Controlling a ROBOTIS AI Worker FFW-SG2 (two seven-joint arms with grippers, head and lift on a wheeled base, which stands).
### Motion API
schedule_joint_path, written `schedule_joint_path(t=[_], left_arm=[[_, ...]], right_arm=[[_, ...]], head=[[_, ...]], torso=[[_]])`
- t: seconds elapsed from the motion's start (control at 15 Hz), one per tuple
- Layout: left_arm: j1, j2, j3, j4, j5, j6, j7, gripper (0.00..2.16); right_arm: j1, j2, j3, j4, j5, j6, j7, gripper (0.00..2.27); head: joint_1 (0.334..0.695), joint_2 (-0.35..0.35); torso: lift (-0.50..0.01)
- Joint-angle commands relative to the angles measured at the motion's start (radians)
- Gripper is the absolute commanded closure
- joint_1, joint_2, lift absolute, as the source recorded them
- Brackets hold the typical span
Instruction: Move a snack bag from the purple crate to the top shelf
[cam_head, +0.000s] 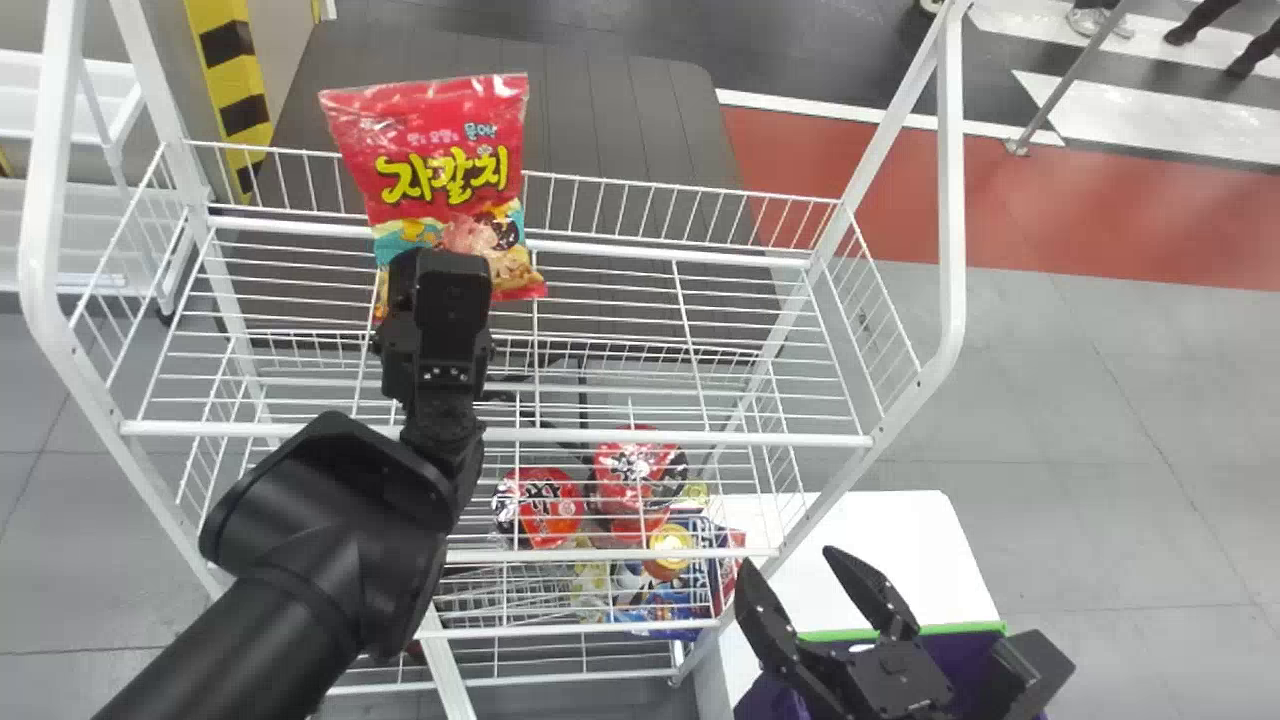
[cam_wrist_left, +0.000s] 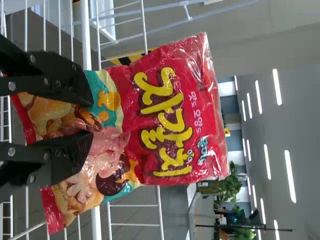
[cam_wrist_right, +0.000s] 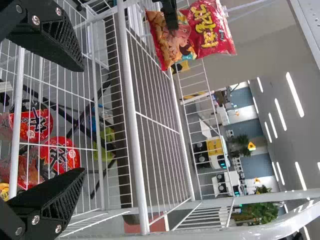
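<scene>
Head view, upper left of the frame: the glossy red snack bag with yellow lettering (cam_head: 430, 165) stood upright over the top shelf of the white wire rack (cam_head: 600, 436), printed front toward the robot, its upper part overlapping the back rail. The black left gripper (cam_wrist_left: 92, 118) had its two flat fingers pinched on the lower part of the bag, with the illustrated front bulging between them.

By my reading, most of the job was done. The bag was out of the purple crate with the green rim (cam_head: 962, 629), which lay at the lower right of the frame beside a white tabletop (cam_head: 890, 530), and it had been brought up to the level the task asked for. The placing was left: the bag was in the grip, and whether its bottom edge touched the wires I could not tell. What seemed to remain was to lower it until the shelf bore its weight, part the fingers and back the arm off without tipping the bag over.

The black right gripper (cam_head: 787, 558), near the crate at the lower right, had its fingers spread with nothing between them. Red-lidded noodle cups (cam_head: 540, 508) sat lower in the rack and looked to be no part of this task.
</scene>
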Motion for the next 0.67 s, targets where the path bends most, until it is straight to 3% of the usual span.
schedule_joint_path(t=[0.0, 0.27, 0.6], left_arm=[[0.008, -0.003, -0.001, -0.003, -0.023, -0.006, 0.016, 1.38], [0.021, -0.003, -0.004, -0.015, -0.102, 0.025, 0.016, 1.41], [0.089, -0.003, 0.009, -0.184, -0.195, 0.184, -0.010, 1.41]], right_arm=[[0.001, 0.002, -0.008, 0.003, -0.012, 0.003, 0.006, 0.11], [0.001, 0.003, -0.019, 0.009, -0.021, 0.003, 0.017, 0.11], [-0.009, 0.002, -0.026, 0.029, -0.026, 0.003, 0.019, 0.11]], head=[[0.695, -0.242], [0.695, -0.246], [0.695, -0.270]], torso=[[0.000], [0.000], [0.000]])
